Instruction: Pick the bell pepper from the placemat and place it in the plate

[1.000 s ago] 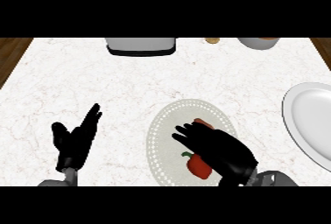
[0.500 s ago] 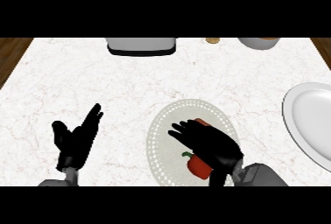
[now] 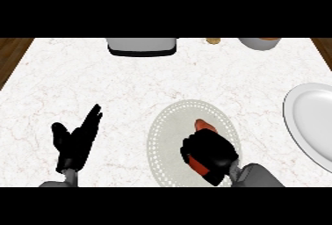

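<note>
The red bell pepper point(image 3: 205, 126) lies on the round pale placemat point(image 3: 170, 127) near the counter's front. My right hand point(image 3: 211, 154) lies over it with fingers curled round it, so only a red strip at the hand's lower left shows. The white plate point(image 3: 310, 118) sits at the right edge, apart from the placemat. My left hand point(image 3: 74, 143) rests open at the lower left, fingers up.
A grey appliance point(image 3: 141, 45) stands at the counter's back edge. A small brownish object point(image 3: 212, 41) and a grey bowl-like vessel point(image 3: 259, 43) sit at the back right. Wooden floor shows past both back corners.
My right hand has closed down over the pepper and pulled slightly toward the front edge; its fingers went from spread to curled. The left hand has stayed put.
</note>
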